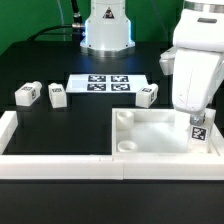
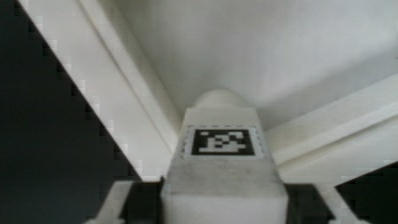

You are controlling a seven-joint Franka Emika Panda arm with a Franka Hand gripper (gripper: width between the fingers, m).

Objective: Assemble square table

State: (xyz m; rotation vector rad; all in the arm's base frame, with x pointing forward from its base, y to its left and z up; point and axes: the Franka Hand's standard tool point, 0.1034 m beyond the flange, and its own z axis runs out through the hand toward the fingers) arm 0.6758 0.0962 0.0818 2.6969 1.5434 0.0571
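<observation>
Over the exterior view's right half of the tabletop (image 1: 150, 132), end effector (image 1: 196, 118) is clamped narrow on the held leg (image 1: 198, 130), one jaw on each flank; leg upright, tag facing the exterior camera; cannot tell whether its lower end touches the tray floor or hangs just above it

Wrist view agrees: held leg (image 2: 221, 140) sits between the two fingers (image 2: 128, 205), tag square to the lens, tip aimed at the tray floor, raised rim running past on both sides

Tabletop lies flat on the bench (image 1: 70, 125), rim up, in the near corner on the exterior view's right; it sits against or just beside the front border rail (image 1: 55, 165), can't tell which; two corner holes show on its exterior-view-left side: far hole (image 1: 123, 118), near hole (image 1: 127, 144); both open

Other legs are loose on the bench, lying on their sides: first loose leg (image 1: 26, 95) nearest the exterior view's left, second loose leg (image 1: 57, 96) near it but apart, third loose leg (image 1: 148, 95) just beyond the tabletop's far rim, near the marker board (image 1: 105, 82); marker board flat mid-bench, in front of the arm base (image 1: 105, 30); side border rail (image 1: 8, 125) runs along the exterior view's left edge and meets the front rail at the near corner
</observation>
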